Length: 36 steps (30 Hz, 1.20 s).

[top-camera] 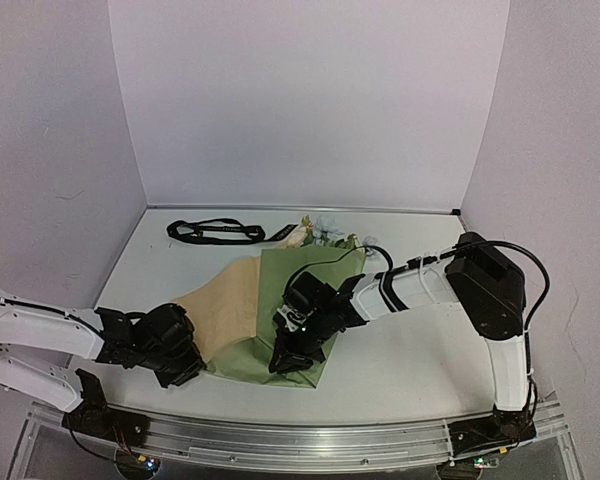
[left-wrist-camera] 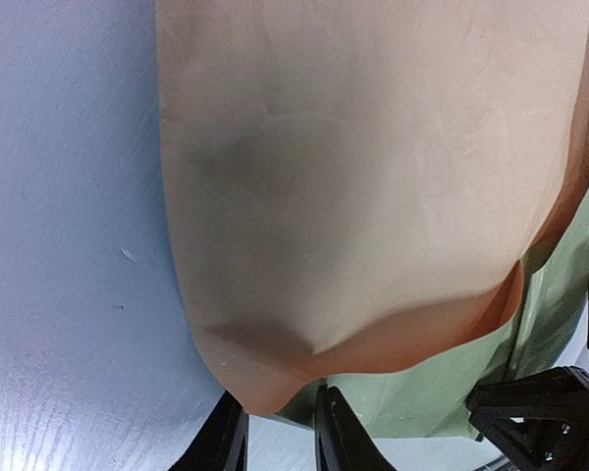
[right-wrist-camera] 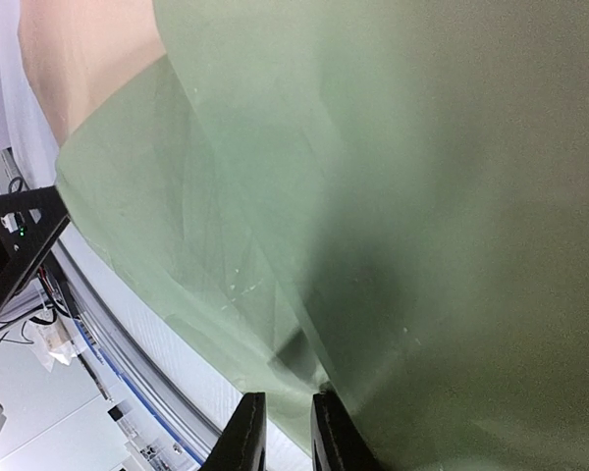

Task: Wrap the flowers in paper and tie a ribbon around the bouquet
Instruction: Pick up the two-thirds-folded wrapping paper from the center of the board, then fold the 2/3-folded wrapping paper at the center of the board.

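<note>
As the paper (top-camera: pixel 280 278) folds over, both near corners should lift together, slowly.
Right gripper (right-wrist-camera: pixel 288 432) pinches its green edge at 6 o'clock; left gripper (left-wrist-camera: pixel 280 437), nearly closed at the tan flap, 8 o'clock: grip unclear. Flowers (top-camera: pixel 315 235) lie at 12.
</note>
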Each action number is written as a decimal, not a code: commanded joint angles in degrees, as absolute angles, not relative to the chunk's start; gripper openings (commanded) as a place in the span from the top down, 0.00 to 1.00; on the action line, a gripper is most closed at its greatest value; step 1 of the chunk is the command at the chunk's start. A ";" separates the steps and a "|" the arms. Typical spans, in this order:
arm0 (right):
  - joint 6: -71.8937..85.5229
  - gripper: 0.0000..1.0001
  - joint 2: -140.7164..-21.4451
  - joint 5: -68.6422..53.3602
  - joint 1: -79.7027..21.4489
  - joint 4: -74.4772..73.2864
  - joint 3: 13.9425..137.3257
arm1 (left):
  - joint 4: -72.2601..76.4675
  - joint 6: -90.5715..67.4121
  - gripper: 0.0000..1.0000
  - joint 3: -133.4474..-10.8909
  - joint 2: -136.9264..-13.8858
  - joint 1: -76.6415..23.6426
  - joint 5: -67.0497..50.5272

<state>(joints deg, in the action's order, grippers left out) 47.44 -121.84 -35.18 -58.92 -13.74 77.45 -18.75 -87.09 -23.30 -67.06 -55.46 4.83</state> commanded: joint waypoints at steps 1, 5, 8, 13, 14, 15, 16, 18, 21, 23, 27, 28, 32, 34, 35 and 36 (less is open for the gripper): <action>47.59 0.83 -122.16 -34.37 -59.21 -13.89 77.20 | -16.37 -89.52 0.82 -21.70 -66.07 -55.49 8.28; 47.78 0.83 -122.18 -34.47 -59.30 -13.89 77.70 | -16.51 -87.28 0.95 -22.50 -64.68 -55.65 10.49; 48.23 0.82 -122.59 -34.90 -59.30 -14.03 79.19 | -17.17 -85.17 1.00 -23.08 -62.22 -55.93 12.40; 48.51 0.82 -123.90 -35.42 -59.67 -15.03 82.16 | -17.36 -80.74 1.00 -23.93 -58.48 -56.30 13.73; 48.58 0.82 -124.30 -35.44 -59.71 -15.26 82.69 | -17.41 -79.74 1.00 -24.19 -58.09 -56.50 13.93; 48.74 0.82 -124.74 -35.50 -59.80 -15.39 83.28 | -17.47 -78.84 1.00 -24.47 -57.69 -56.85 14.23; 48.83 0.82 -125.06 -35.48 -59.85 -15.69 83.69 | -17.56 -77.81 1.00 -24.99 -57.42 -57.14 14.50; 48.96 0.82 -125.70 -35.03 -59.98 -16.47 84.50 | -17.20 -75.69 1.00 -25.74 -56.42 -58.58 15.71; 49.14 0.83 -126.67 -34.07 -60.01 -18.32 85.73 | -15.57 -71.28 1.00 -26.80 -55.51 -60.07 16.42; 49.05 0.83 -127.28 -33.64 -60.07 -19.13 86.37 | -13.64 -67.87 1.00 -27.26 -54.93 -61.50 16.60; 48.63 0.83 -127.63 -32.98 -60.18 -20.02 86.59 | -10.20 -61.70 1.00 -28.72 -53.79 -63.13 17.05; 48.61 0.83 -127.82 -32.91 -60.25 -20.08 86.57 | -9.19 -60.32 1.00 -29.02 -53.56 -63.19 16.81; 48.49 0.83 -128.10 -32.70 -60.32 -20.21 86.32 | -3.90 -54.33 1.00 -30.13 -53.83 -63.31 13.91; 48.38 0.83 -128.18 -32.64 -60.35 -20.34 86.19 | -1.28 -51.77 1.00 -30.54 -55.06 -63.46 11.53; 48.26 0.83 -128.23 -32.60 -60.37 -20.47 86.07 | -0.23 -50.70 1.00 -30.80 -55.78 -63.52 10.33; 48.13 0.83 -128.25 -32.52 -60.40 -20.58 86.03 | 1.51 -49.65 1.00 -30.98 -56.64 -63.54 9.10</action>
<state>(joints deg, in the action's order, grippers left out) 48.90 -126.23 -34.96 -59.81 -18.09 85.27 -7.08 -57.57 -27.71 -54.63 -63.12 13.30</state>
